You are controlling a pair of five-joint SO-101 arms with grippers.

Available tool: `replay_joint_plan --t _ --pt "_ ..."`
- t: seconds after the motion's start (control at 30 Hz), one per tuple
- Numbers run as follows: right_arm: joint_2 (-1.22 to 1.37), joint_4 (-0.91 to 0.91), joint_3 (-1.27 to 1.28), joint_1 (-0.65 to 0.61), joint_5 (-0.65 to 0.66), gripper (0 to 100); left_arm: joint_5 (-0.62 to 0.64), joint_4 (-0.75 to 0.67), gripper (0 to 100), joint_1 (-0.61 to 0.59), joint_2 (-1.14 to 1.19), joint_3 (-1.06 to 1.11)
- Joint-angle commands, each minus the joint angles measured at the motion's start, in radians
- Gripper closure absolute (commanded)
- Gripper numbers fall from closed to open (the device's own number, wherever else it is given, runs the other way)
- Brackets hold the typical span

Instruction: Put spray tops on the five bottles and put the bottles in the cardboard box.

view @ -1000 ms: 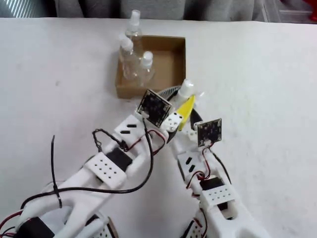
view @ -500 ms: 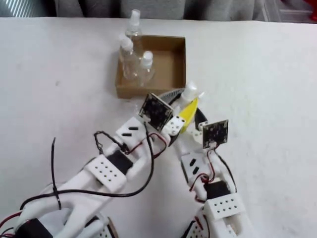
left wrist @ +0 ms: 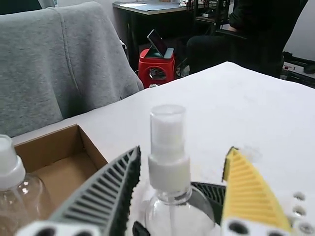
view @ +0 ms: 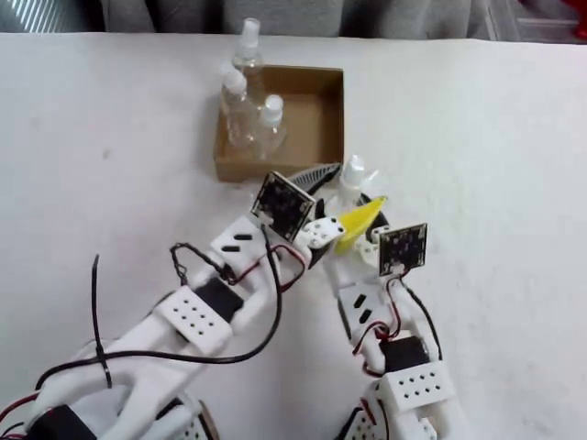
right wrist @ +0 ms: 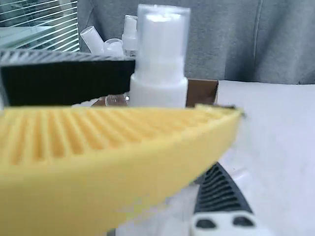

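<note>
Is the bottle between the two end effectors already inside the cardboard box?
No, the high view shows the bottle outside the cardboard box, just beyond its front right corner.

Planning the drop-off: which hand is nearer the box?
Left. The left hand is at the bottle, just off the box; the right hand sits to the right of the bottle, farther away.

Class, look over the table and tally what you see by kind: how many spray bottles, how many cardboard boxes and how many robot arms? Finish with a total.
Spray bottles: 4
Cardboard box: 1
Robot arms: 2
Total: 7
</note>
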Motion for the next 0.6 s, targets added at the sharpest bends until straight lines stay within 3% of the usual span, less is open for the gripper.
replay_joint_plan --t 0.0,0.47,0.57 --pt "-0.025 -0.012 0.009 0.008 0.000 98.2 0.000 0.005 71 0.008 -0.021 0.006" --pt "-0.025 -0.012 0.009 0.008 0.003 98.2 0.000 0.008 71 -0.065 -0.042 -0.017" --pt "-0.025 -0.012 0.009 0.008 0.005 98.2 0.000 0.083 71 -0.045 -0.117 -0.018"
